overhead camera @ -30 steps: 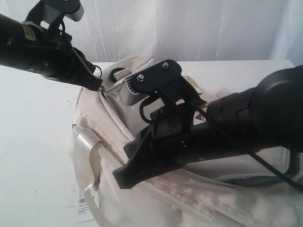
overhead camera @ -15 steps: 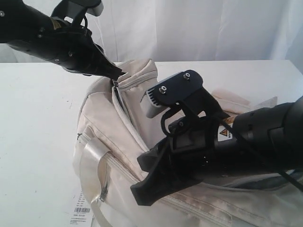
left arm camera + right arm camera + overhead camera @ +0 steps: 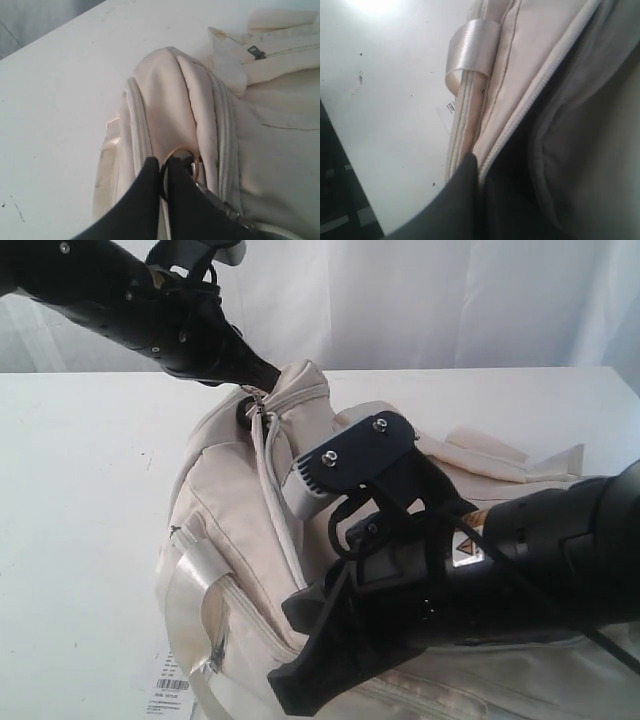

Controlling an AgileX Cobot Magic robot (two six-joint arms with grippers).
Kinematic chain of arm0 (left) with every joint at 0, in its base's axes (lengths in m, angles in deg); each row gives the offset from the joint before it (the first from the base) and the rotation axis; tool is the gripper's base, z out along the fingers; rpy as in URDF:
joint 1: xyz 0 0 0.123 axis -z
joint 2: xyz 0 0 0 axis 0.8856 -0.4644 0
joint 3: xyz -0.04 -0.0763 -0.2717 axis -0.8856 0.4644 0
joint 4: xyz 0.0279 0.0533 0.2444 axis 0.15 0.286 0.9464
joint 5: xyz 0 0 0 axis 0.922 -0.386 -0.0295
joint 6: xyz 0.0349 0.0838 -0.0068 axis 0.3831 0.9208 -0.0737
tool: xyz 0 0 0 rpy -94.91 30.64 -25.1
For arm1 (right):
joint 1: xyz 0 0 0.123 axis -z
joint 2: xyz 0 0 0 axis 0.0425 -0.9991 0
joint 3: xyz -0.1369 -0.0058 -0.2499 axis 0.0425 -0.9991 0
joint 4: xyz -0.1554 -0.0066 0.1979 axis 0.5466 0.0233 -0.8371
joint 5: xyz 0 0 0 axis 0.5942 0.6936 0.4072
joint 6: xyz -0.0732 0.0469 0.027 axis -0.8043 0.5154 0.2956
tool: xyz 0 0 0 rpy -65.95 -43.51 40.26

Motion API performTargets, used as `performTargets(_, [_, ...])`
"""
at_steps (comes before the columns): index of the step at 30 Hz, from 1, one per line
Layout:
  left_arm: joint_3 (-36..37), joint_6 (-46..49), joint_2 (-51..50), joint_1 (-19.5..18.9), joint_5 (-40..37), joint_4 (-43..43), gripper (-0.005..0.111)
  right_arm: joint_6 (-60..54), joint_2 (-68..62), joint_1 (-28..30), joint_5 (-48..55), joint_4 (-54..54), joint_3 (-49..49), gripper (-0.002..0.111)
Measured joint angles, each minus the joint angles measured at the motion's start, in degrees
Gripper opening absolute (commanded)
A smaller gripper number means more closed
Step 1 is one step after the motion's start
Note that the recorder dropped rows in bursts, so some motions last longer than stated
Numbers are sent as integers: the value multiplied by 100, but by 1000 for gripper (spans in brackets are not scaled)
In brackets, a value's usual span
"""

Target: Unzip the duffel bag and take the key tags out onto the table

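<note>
The cream-white duffel bag lies on the white table. My left gripper is at the bag's raised far end, slightly open around a thin metal ring with a black loop there. Low at the front, my right gripper is shut on the bag's pale zipper edge: one finger is outside and the other is inside against the dark grey lining. The bag is open along that edge. The key tags are out of view.
A shiny satin strap loops over the bag's side. A white barcode paper tag lies on the table by the bag's near corner. A small dark zipper pull sits on a side pocket. White curtains hang behind the table.
My left gripper has moved right, pulling the bag's end into a peak. The right gripper has moved toward the front, still on the zipper edge.
</note>
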Motion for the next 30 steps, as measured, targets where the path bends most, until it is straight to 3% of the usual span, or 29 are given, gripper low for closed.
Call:
performTargets(9, [-364,288,-28,15,-291,-111,0,0,0,2,34,0,0,0])
performTargets(21, [-1001,530,-824,49,433,-243,0,0,9,-22,252,-10,0,0])
performTargets(30, [-1574,603,-1284,49,517,-219,0,0,9,-22,383,12,0,0])
